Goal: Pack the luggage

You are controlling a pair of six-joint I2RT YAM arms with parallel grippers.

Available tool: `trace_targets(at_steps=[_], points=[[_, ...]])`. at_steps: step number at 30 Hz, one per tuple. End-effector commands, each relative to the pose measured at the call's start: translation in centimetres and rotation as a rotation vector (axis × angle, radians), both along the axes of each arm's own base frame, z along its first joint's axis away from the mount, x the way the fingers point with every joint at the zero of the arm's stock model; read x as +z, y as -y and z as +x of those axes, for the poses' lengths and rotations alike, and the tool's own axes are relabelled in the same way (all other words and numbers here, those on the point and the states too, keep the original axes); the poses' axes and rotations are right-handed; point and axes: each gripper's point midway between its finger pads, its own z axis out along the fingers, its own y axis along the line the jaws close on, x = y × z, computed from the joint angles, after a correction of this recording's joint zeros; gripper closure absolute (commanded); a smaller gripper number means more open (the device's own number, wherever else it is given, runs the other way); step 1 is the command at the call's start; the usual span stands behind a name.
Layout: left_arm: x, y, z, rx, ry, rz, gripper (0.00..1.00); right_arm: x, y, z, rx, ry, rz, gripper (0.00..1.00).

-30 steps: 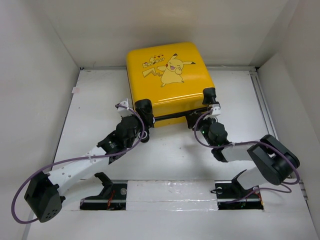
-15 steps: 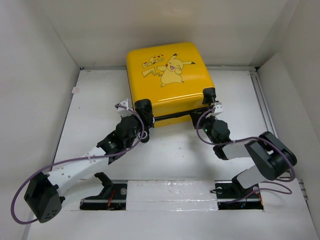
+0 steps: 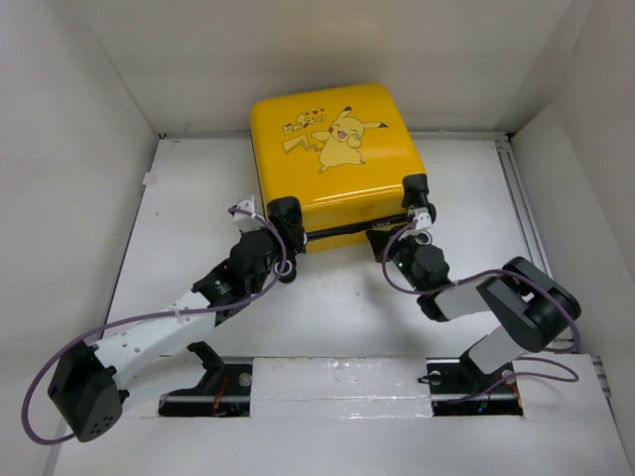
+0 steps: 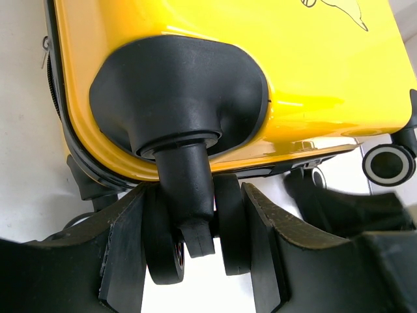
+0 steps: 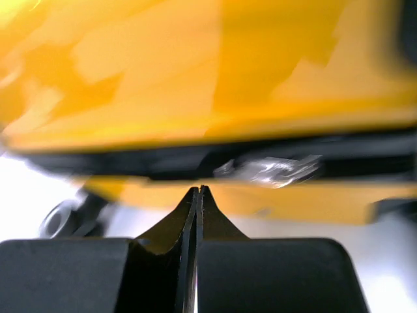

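Closed luggage (image 3: 337, 149) lies at the table's (image 3: 189, 208) far middle.
Left gripper (image 4: 195, 215) pinches 1 caster (image 4: 189, 189); right gripper (image 5: 197, 195), pressed together and empty beside the zipper pull (image 5: 270, 169), could miss it.

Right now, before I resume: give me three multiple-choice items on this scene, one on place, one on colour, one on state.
1. Where is the left tool?
A. high in the air
B. around a caster of the luggage
C. back at its base

2. What colour is the luggage shell?
A. pink
B. grey
C. yellow

3. How is the right tool?
A. wide open
B. shut, empty
C. holding a garment

Key:
1 B: the left wrist view shows it straddling the caster.
2 C: the shell is yellow in every view.
3 B: the right wrist view shows it closed with nothing between.
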Motion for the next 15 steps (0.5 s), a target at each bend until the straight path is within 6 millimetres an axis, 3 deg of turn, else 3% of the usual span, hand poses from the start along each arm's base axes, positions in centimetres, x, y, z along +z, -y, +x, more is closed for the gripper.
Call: trace_targets(at_steps=[1, 3, 4, 6, 7, 9, 11, 12, 15], points=[[5.9, 4.2, -1.9, -0.217, 0.149, -0.118, 1.0, 2.9, -1.2, -2.0, 0.035, 0.099, 0.09, 1.0], [6.0, 4.3, -1.8, -0.217, 0.139, -0.108, 1.0, 2.6, -0.2, -2.4, 0.002, 0.084, 0.093, 1.0], [6.0, 4.3, -1.8, -0.217, 0.139, -0.108, 1.0, 3.6, 0.4, -2.7, -0.015, 0.104, 0.11, 1.0], [5.9, 4.0, -2.2, -0.215, 0.146, -0.128, 1.0, 3.0, 1.9, -2.9, -0.074, 0.07, 0.099, 1.0], [5.9, 4.0, -2.2, -0.215, 0.146, -0.128, 1.0, 2.9, 2.4, -2.9, -0.106, 0.042, 0.106, 0.95], [5.6, 3.8, -2.1, -0.206, 0.139, -0.12, 1.0, 1.9, 3.5, -2.8, -0.171, -0.059, 0.08, 0.74], [6.1, 3.8, -2.1, -0.206, 0.147, -0.127, 1.0, 3.3, 4.2, -2.8, -0.199, -0.034, 0.091, 0.52], [6.7, 5.0, -3.0, -0.246, 0.161, -0.146, 1.0, 3.9, 4.4, -2.7, -0.208, -0.018, 0.072, 0.49], [10.1, 5.7, -3.1, -0.225, 0.238, -0.144, 1.0, 5.0, 4.9, -2.6, -0.237, -0.022, 0.068, 0.43]])
